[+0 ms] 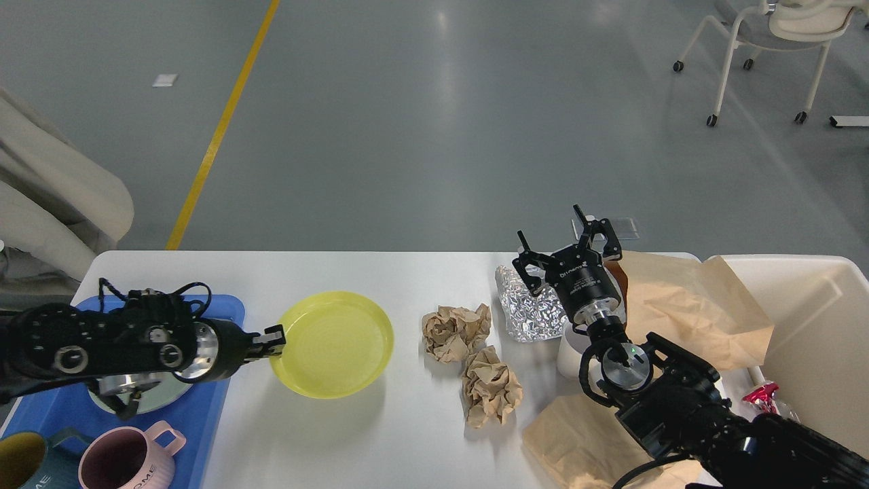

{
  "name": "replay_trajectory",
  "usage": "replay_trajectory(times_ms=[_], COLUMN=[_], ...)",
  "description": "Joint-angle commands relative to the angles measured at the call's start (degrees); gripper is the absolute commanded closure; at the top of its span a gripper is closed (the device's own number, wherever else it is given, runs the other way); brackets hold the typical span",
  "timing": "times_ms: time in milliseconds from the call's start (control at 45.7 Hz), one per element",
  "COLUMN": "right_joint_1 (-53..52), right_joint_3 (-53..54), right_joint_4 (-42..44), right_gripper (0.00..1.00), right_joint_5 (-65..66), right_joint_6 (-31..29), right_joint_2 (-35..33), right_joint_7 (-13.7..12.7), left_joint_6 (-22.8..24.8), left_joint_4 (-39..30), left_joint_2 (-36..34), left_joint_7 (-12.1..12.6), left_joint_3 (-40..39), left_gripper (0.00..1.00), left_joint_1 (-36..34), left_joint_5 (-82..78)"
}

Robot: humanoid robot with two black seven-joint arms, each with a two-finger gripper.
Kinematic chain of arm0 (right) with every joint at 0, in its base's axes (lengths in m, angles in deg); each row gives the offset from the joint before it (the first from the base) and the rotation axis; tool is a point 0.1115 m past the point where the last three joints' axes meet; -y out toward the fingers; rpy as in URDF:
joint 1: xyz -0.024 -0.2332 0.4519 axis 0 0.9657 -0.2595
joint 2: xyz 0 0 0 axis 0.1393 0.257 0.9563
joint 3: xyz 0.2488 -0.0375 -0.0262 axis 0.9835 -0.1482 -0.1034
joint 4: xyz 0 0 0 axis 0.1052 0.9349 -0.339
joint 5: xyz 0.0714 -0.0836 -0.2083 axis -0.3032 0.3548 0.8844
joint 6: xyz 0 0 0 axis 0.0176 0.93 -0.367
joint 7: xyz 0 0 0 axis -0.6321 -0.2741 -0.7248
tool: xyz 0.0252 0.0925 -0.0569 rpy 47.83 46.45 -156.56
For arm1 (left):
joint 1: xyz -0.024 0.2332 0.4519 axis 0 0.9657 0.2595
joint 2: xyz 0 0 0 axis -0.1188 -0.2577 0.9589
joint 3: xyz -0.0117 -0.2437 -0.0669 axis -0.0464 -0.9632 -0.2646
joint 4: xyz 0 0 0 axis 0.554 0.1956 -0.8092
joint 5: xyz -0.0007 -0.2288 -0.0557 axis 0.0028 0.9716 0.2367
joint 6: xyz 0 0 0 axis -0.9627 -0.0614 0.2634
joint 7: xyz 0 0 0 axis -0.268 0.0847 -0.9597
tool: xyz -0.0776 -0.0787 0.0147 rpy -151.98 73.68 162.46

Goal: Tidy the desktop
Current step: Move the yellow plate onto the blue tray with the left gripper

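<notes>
Fingers of the left gripper (273, 339) pinched on the near-left rim of the yellow plate (333, 343); plate tilted, its left edge lifted, shadow beneath it on the desktop (380, 435). Fingers of the right gripper (569, 244) spread apart, holding nothing, raised above the far right part of the desktop.

Desktop: white, rounded corners, fills the lower half of the view, grey floor beyond its far edge.

Left end: blue tray (204, 407) on the desktop, the left arm lying across it. A pale green plate (136, 401) in the tray, mostly hidden under the arm. Pink mug (125, 462) at the tray's near edge; dark teal mug (24, 462) just beside it, cut by the frame.

Centre-right: two crumpled brown paper balls (456, 331) (490, 386), close together, the nearer one lower right of the other. Crumpled foil sheet (529, 312) just behind them, partly under the right gripper. White cup (569, 350) near the foil, partly hidden by the right arm.

Right: brown paper sheets (692, 312) spread flat beneath the arm. Cream-white bin (815, 326) at the right end, red wrapper (762, 396) inside.
</notes>
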Motion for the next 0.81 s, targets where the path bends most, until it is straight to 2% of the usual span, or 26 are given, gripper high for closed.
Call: replay_trajectory(times_ms=[0, 175, 306, 394, 482, 569, 657, 788], right_joint_1=[0.00, 0.00, 0.00, 0.00, 0.00, 0.00, 0.00, 0.00], right_joint_3=[0.00, 0.00, 0.00, 0.00, 0.00, 0.00, 0.00, 0.00], right_joint_4=[0.01, 0.10, 0.10, 0.10, 0.10, 0.10, 0.01, 0.01], right_gripper=[0.00, 0.00, 0.00, 0.00, 0.00, 0.00, 0.00, 0.00], right_joint_5=[0.00, 0.00, 0.00, 0.00, 0.00, 0.00, 0.00, 0.00], right_joint_6=[0.00, 0.00, 0.00, 0.00, 0.00, 0.00, 0.00, 0.00], right_joint_2=[0.00, 0.00, 0.00, 0.00, 0.00, 0.00, 0.00, 0.00], right_joint_7=[0.00, 0.00, 0.00, 0.00, 0.00, 0.00, 0.00, 0.00], left_joint_6=[5.36, 21.97, 32.17, 35.25, 35.96, 35.70, 35.09, 32.72], left_joint_4=[-9.50, -11.09, -5.21, -0.46, 4.89, 12.01, 21.32, 39.16], left_joint_2=[-13.46, -29.29, -34.84, -35.46, -35.29, -33.88, -29.41, -20.71], left_joint_7=[-0.54, -0.01, 0.07, -0.63, -2.03, -6.50, -12.92, -22.67], left_joint_3=[-0.76, -4.80, -10.33, -12.36, -12.27, -12.36, -12.54, -12.27], left_gripper=[1.00, 1.00, 1.00, 1.00, 1.00, 1.00, 1.00, 1.00], left_joint_1=[-5.80, -15.39, -16.89, -16.01, -14.00, -9.61, -4.07, 7.17], left_joint_5=[-0.51, -1.04, -5.17, -7.28, -8.60, -12.72, -18.78, -23.19])
